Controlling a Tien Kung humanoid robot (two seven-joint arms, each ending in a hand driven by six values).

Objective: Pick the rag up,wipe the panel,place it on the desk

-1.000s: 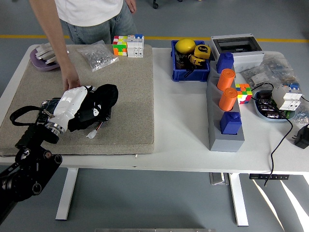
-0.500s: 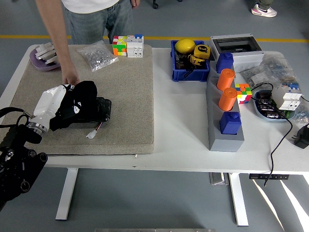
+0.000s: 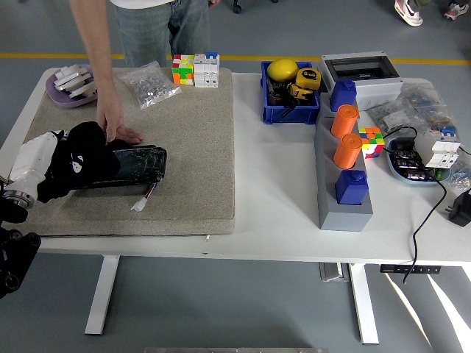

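Rag [image 3: 87,151] gripped in left hand [image 3: 45,163], pressed on panel [image 3: 132,165].

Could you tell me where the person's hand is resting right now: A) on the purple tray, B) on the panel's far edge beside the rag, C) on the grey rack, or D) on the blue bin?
B: the person's hand presses the panel just behind the rag.

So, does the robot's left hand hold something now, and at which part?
Yes. The left hand holds the black rag, bunched under its fingers at the left end of the dark panel. A person's hand steadies the panel.
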